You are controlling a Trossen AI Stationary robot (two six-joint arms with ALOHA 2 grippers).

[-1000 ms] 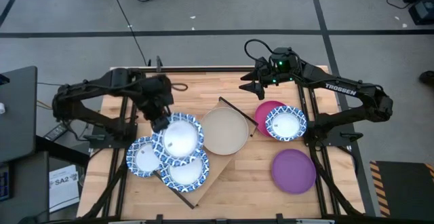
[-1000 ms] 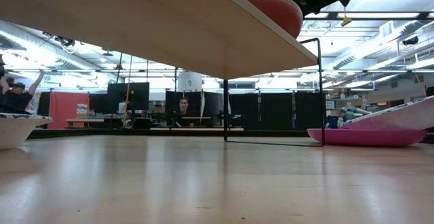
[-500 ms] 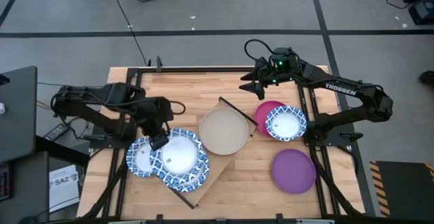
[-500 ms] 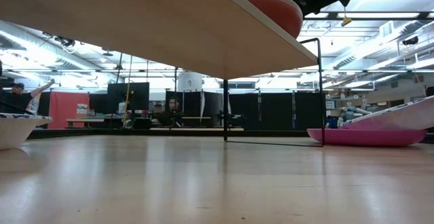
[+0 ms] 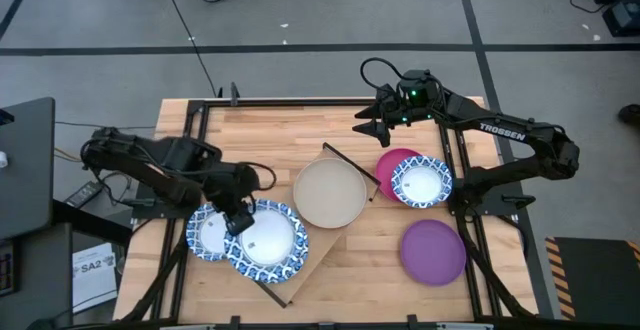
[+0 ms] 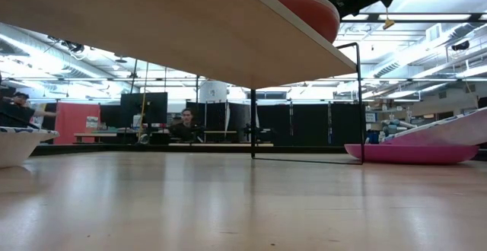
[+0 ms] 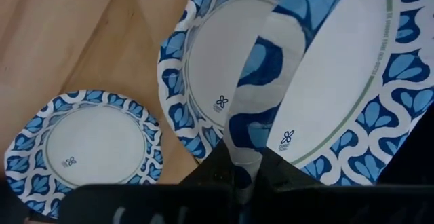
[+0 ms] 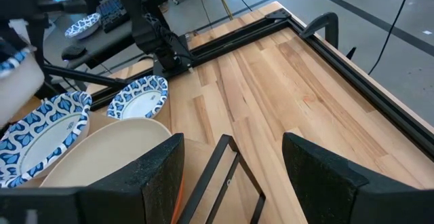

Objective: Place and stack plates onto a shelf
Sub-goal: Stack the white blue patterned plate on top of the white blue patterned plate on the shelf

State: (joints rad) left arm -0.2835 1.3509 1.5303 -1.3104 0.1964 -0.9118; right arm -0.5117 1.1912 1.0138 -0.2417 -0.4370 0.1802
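Note:
My left gripper (image 5: 237,220) is shut on a white plate with a blue patterned rim (image 5: 268,236). This plate hangs over a second blue-rimmed plate (image 7: 217,81) at the shelf's near end. A third blue-rimmed plate (image 5: 208,233) lies flat on the table beside them. The shelf (image 5: 322,250) runs slantwise across the table and carries a beige plate (image 5: 330,192). A fourth blue-rimmed plate (image 5: 421,181) rests on the magenta plate (image 5: 392,162), and the purple plate (image 5: 433,252) lies flat on the table. My right gripper (image 5: 365,128) waits open near the far edge. My left gripper pinches the held plate's patterned rim (image 7: 247,132) between its two fingers, at the edge toward the table's left. The plate is tilted in the hold and reaches out over the plate beneath it. Whether it touches that plate, I cannot tell.
In the low view the shelf's underside (image 6: 190,30) spans the top on thin black rods (image 6: 253,122), with an orange plate's edge (image 6: 313,11) on it. Black frame rails (image 8: 224,34) run along the table's far edge. People sit in the room behind.
My left gripper has carried the blue-rimmed plate toward the table's near edge and lowered it. The plate now covers the blue-rimmed plate at the shelf's near end, which showed beside it a second ago. The gripper has stayed shut on the rim.

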